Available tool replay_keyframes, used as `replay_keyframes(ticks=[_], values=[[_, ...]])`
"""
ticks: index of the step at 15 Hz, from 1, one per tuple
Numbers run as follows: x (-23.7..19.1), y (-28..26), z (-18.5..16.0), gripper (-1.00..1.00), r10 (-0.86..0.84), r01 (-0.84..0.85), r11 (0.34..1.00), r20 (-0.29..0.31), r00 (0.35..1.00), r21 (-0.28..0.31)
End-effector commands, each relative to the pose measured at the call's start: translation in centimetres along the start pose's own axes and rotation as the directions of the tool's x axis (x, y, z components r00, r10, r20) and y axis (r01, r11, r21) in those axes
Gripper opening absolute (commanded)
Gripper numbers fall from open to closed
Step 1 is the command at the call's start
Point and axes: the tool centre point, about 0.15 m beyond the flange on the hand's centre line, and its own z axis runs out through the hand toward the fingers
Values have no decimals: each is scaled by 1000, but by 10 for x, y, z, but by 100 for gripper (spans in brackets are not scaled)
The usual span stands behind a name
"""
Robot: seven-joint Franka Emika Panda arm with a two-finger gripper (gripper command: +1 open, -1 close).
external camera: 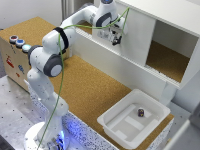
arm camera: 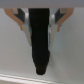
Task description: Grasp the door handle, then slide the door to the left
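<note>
Low on the door's [external camera: 134,37] front, a little left of its middle, the gripper [external camera: 116,38] straddles the door handle [arm camera: 40,42]; whether it grips, I cannot tell; squeeze firmly, then pull level leftward.

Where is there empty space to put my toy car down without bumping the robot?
The brown cork floor between the robot arm and the white tray is bare. The cabinet's open side is free too. The tray holds one small dark thing. It is crowded where the gripper meets the door.
</note>
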Motion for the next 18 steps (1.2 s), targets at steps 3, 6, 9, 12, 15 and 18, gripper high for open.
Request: replay_keyframes(ticks=[3,6,9,12,15,18], values=[[101,-144,46,-100,-138,127,986,-103,985,-107],[99,-163,45,100,-173,160,980,-113,978,-116],[95,-184,42,100,-222,207,971,-138,965,-117],[89,-196,39,100,-244,226,966,-151,958,-127],[81,-201,34,100,-254,233,962,-157,954,-141],[69,-202,28,100,-259,237,962,-171,951,-139]])
